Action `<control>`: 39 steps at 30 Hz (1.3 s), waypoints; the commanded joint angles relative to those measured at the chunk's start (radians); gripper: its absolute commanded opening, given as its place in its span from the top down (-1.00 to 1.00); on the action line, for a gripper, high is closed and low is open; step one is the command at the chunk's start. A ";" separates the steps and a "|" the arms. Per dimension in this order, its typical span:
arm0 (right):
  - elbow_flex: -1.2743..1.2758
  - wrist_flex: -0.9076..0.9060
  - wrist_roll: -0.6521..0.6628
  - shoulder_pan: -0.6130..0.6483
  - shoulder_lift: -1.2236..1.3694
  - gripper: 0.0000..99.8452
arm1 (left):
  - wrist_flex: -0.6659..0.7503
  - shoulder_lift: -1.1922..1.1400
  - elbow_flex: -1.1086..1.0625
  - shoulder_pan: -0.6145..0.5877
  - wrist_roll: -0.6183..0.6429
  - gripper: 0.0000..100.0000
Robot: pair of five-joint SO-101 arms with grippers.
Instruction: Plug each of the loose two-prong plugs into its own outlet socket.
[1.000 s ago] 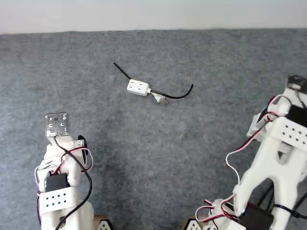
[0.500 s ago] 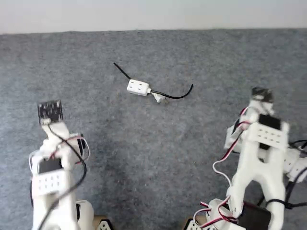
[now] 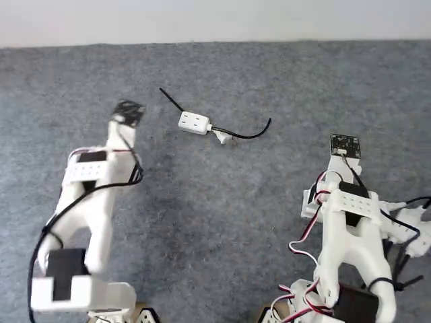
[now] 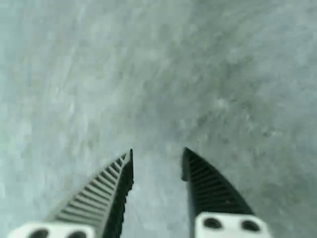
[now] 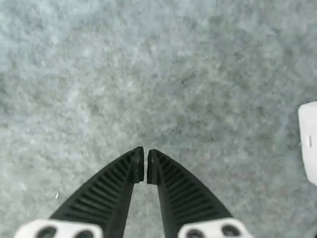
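White outlet block near spread left gripper, well apart from pressed-together right gripper

The table is carrying a grey felt-like cover over its whole top. Toward the back, approx. mid-width, a white outlet block is lying flat w/ a thin black lead running back-left. A small white plug is lying just beside the block's right end, its curved black cord bending away rightward.
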State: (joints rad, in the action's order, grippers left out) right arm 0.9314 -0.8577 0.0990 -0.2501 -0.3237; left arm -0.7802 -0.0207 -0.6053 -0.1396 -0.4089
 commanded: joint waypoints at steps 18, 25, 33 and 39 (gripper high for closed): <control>-0.005 0.033 0.058 0.036 -0.027 0.97 | 0.084 -0.252 0.473 0.160 -0.290 0.48; -0.005 0.035 0.058 0.036 -0.027 0.97 | 0.106 -0.344 0.630 0.190 -0.278 0.48; 0.003 0.038 0.058 0.065 -0.025 0.97 | 0.195 -0.433 0.710 0.206 0.129 0.53; 0.015 0.054 0.058 0.067 -0.028 0.97 | 0.348 -0.459 0.668 0.241 0.207 0.80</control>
State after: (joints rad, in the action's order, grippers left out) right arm 0.9544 -0.8193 0.1465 -0.1903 -0.3237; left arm -0.5378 -0.4780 0.0529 0.0829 -0.2248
